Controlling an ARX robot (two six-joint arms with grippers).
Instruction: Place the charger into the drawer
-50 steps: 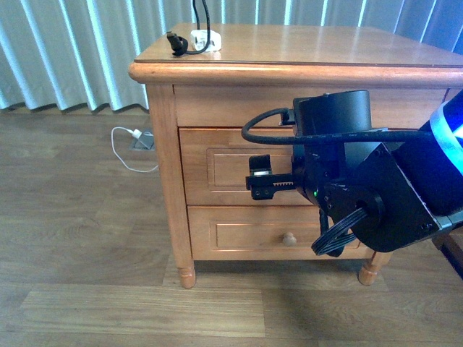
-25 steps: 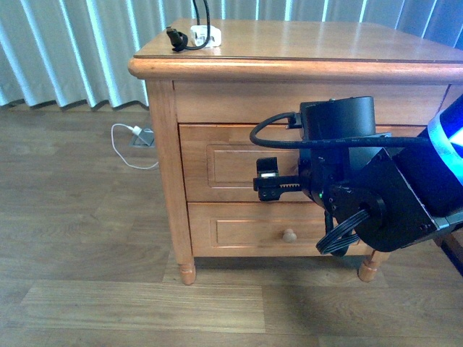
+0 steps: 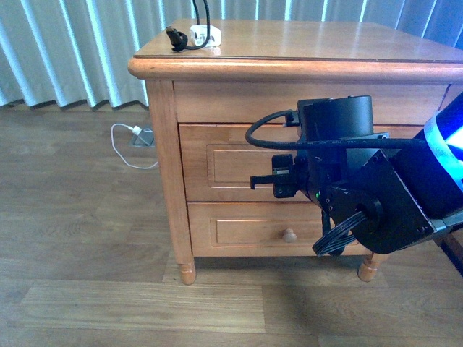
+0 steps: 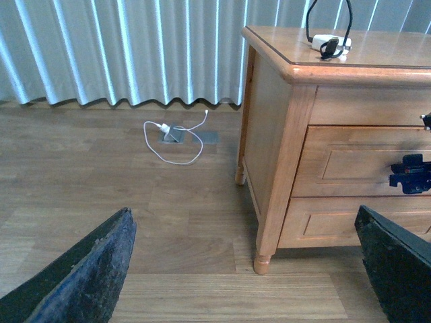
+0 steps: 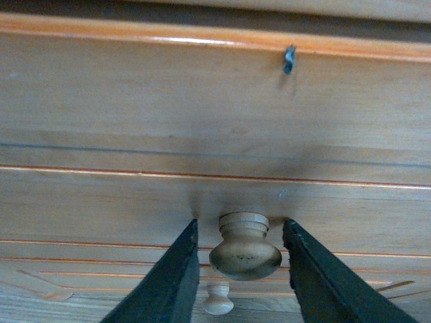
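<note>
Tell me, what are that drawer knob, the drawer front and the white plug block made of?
Knob: pale wood, matte, with faint grain and specks. Drawer front: light-brown wood, seemingly varnished, judging by grain and sheen. Charger: probably smooth white plastic; too small to be sure.

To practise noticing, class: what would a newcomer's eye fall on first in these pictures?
The right gripper stands open astride the top drawer's round wooden knob, its bulky black arm filling the front view. Behind, the small white charger with its black cable sits at the nightstand's far left corner.
</note>
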